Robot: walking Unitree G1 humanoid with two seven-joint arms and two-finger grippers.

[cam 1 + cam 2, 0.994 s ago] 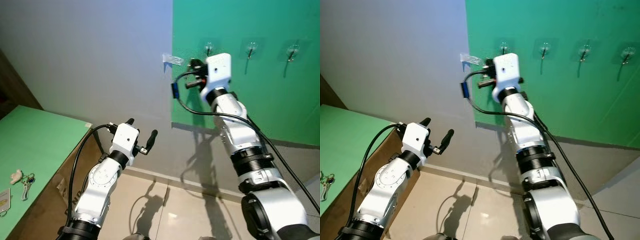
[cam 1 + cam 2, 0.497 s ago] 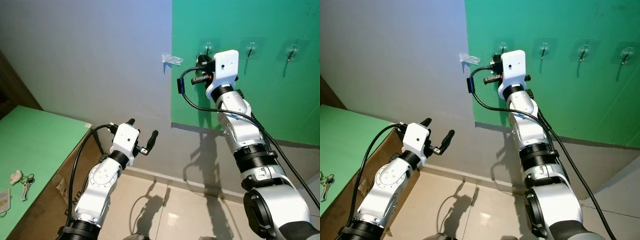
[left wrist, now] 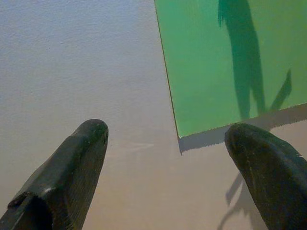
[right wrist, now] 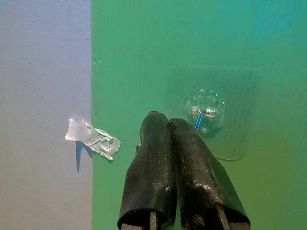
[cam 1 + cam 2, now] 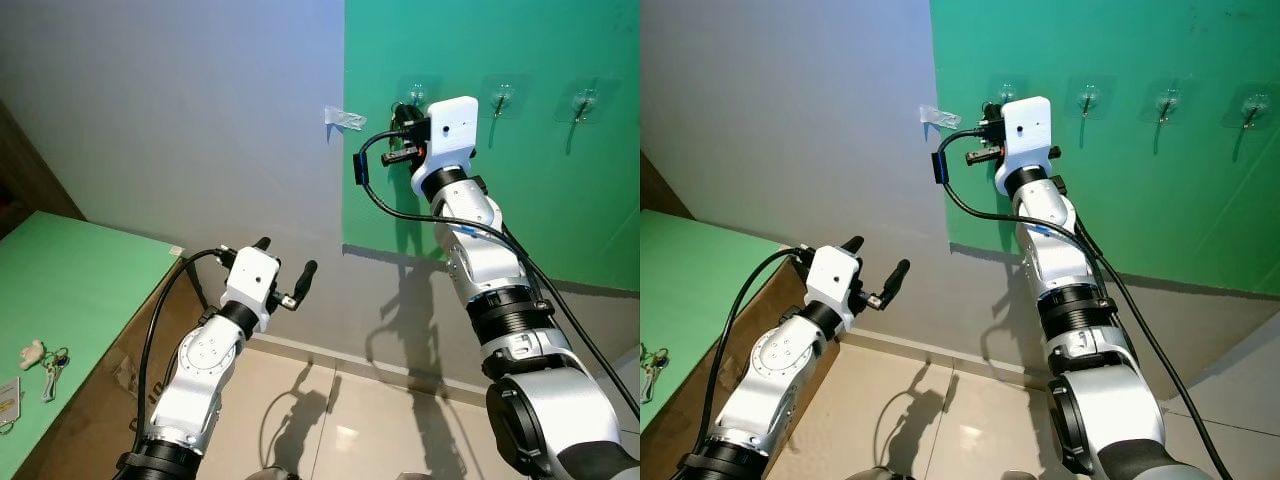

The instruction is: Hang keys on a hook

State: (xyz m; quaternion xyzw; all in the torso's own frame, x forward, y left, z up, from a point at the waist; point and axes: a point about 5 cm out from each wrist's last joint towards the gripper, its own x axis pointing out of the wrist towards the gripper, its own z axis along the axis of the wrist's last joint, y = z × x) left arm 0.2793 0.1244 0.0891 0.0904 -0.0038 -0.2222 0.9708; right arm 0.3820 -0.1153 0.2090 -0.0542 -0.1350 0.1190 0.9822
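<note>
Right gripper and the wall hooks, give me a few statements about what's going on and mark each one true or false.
1. The right gripper is raised to the green panel, close to the leftmost hook. True.
2. Its fingers are spread wide apart. False: they are pressed together.
3. The keys hang on a hook. False: they lie on the green table to the robot's left.
4. The left gripper is open, held low and away from the hooks. True.
5. A scrap of clear tape sticks to the wall beside the panel's edge. True.
</note>
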